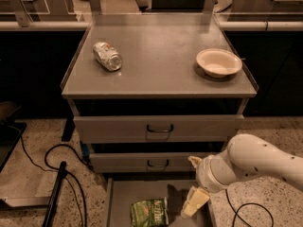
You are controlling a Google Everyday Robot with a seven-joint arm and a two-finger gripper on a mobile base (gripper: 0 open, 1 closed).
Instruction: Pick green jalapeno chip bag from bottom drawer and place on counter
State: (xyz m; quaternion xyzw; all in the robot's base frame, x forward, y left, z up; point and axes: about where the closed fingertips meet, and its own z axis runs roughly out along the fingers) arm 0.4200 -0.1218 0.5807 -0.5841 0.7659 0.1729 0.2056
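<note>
The green jalapeno chip bag (pixel 150 212) lies flat on the floor of the open bottom drawer (pixel 121 195), left of centre, at the bottom edge of the camera view. My gripper (pixel 191 188) hangs over the drawer's right part, to the right of the bag and apart from it. One pale finger (pixel 195 201) points down into the drawer and another (pixel 194 161) sticks up beside the white wrist; the gap between them is wide and nothing is held. The grey counter (pixel 156 65) tops the cabinet.
A crushed silver can (pixel 107 56) lies on the counter's left and a cream bowl (pixel 218 62) on its right. Two upper drawers with black handles (pixel 159 128) are closed. Black cables (pixel 61 164) run over the speckled floor at the left.
</note>
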